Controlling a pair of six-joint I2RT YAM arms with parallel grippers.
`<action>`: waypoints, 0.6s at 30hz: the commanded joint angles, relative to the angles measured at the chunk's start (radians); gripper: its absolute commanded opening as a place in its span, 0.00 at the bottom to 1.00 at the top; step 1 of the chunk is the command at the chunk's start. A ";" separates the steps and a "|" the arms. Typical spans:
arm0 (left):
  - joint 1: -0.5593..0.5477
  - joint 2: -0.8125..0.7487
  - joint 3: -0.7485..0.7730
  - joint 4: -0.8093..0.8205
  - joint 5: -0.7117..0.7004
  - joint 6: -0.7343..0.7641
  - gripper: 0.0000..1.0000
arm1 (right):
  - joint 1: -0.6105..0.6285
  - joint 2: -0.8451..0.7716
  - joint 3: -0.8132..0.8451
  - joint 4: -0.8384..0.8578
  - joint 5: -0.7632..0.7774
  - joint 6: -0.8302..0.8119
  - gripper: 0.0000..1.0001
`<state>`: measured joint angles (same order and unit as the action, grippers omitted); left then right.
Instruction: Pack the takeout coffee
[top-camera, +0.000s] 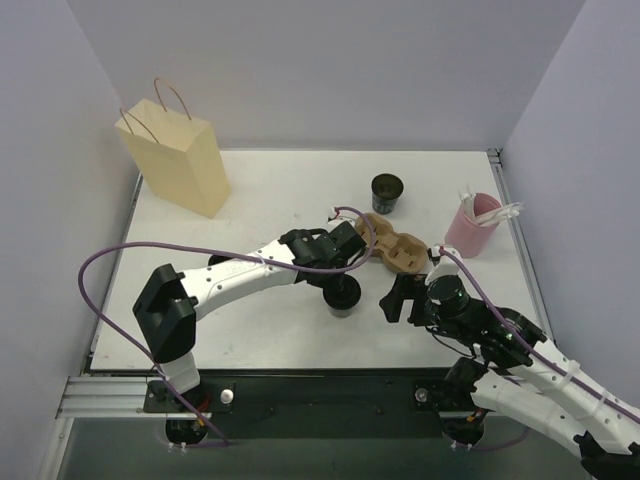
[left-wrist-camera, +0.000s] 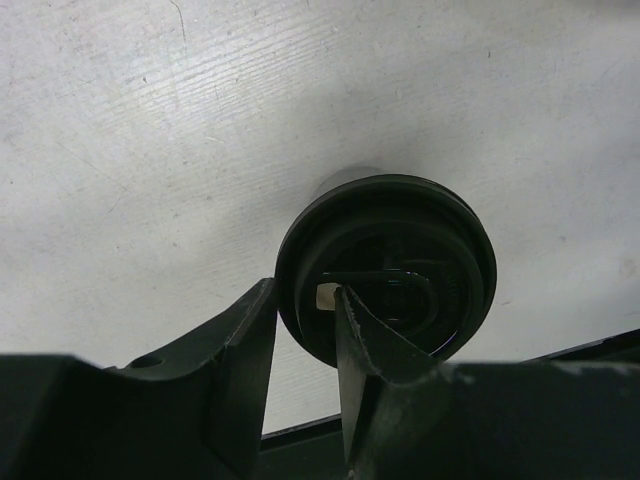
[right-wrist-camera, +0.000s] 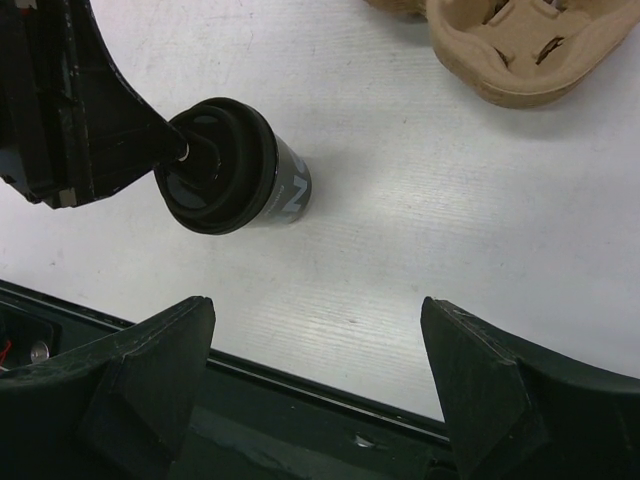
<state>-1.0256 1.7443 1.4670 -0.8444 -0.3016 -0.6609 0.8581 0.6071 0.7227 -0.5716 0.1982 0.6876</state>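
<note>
1. lidded cup (top-camera: 342, 293): dark, black lid on, standing upright on the white table (top-camera: 270, 190) close to the near edge, roughly between the two arms.
2. the left gripper (left-wrist-camera: 305, 300) is right on top of it. in the left wrist view its fingers sit close together with the lid's rim pinched between them, one finger on the outside of the rim and the other on the lid's sunken top. so it's clamped on the lidded cup by the edge of the lid.
3. can't tell whether the cup's base is actually touching the table or just off it, since the views don't settle that.
4. the right gripper (right-wrist-camera: 318, 310) is spread wide with nothing between its fingers. it hangs low over the table just to the right of the lidded cup and points toward it, but stays apart from it.
5. the cup carrier (top-camera: 395, 245), brown moulded pulp, lies flat on the table just behind and to the right of the lidded cup. the sockets i can see have nothing in them.
6. an open cup (top-camera: 387, 192) with no lid stands behind the carrier, nearer the back wall.
7. the paper bag (top-camera: 180, 160) stands upright at the far left corner, handles up, well apart from everything else.
8. a pink holder (top-camera: 470, 225) with white things sticking out of it sits at the right edge.
</note>
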 joint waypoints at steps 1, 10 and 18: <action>0.007 -0.068 0.053 0.008 0.001 -0.012 0.42 | -0.002 0.036 -0.017 0.096 -0.022 -0.014 0.87; 0.081 -0.233 -0.095 0.106 0.018 -0.037 0.47 | -0.040 0.193 0.029 0.240 -0.189 -0.083 0.88; 0.179 -0.524 -0.492 0.437 0.209 0.038 0.58 | -0.233 0.380 0.047 0.314 -0.453 -0.149 0.87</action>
<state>-0.8814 1.3449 1.1088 -0.6285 -0.2119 -0.6674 0.7116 0.9199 0.7280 -0.3157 -0.0990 0.5858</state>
